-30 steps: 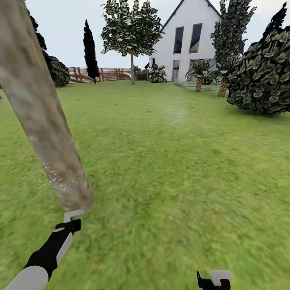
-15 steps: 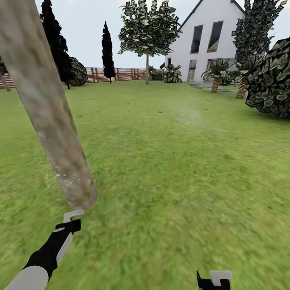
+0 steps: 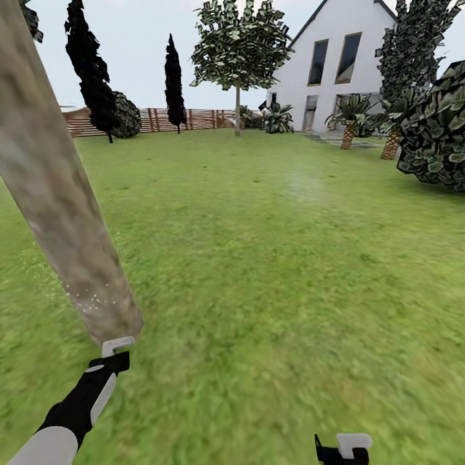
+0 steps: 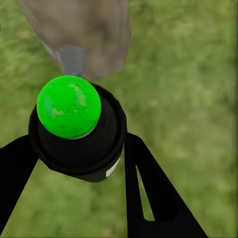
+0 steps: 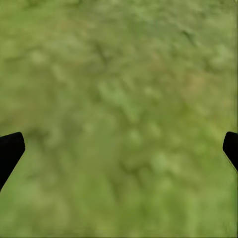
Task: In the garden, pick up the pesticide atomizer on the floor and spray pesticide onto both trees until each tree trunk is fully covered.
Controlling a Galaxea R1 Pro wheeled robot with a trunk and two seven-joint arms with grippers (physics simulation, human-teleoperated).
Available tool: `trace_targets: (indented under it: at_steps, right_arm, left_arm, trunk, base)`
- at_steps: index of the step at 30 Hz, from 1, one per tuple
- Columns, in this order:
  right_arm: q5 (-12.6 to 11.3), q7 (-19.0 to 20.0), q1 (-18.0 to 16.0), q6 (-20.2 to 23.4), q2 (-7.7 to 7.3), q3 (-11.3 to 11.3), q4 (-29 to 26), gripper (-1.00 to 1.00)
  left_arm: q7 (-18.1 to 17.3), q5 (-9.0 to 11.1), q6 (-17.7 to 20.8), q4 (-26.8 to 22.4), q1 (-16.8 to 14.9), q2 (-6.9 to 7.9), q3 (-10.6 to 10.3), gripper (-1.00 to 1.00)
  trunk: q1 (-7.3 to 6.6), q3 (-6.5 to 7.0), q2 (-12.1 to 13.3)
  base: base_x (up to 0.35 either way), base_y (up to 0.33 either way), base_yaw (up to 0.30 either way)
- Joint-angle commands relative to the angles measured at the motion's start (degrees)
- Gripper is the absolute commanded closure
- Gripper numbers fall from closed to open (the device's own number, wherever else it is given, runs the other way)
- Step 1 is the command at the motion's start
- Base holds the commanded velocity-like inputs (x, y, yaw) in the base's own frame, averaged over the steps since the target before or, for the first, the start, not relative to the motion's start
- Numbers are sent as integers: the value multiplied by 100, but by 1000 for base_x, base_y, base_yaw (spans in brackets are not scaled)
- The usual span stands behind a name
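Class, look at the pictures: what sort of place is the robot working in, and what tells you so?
Most likely a house's garden: a green lawn, a brown slatted wooden fence at the back, a white house, and trees, one thick trunk close by.

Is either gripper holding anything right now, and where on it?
The left gripper holds the atomizer by its black body below the green top, a finger on either side. The right gripper is open over grass, holding nothing.
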Motion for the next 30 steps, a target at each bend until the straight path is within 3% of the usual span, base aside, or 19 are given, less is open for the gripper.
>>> trace_targets:
  at_steps: [1, 19, 30]
  right_arm:
    - [0, 0, 0, 0, 1, 0, 0, -100]
    - [6, 0, -2, 0, 1, 0, 0, -100]
    - [2, 0, 0, -2, -25, 0, -6, -100]
  left_arm:
    - [0, -3, 0, 0, 0, 0, 0, 100]
    - [0, -3, -8, -4, 0, 1, 4, 100]
    - [17, -3, -34, 0, 8, 0, 11, 100]
  trunk:
    - [0, 0, 0]
    - [0, 0, 0]
    - [0, 0, 0]
  base:
    - [241, -190, 208]
    - [120, -247, 272]
    - [209, -220, 28]
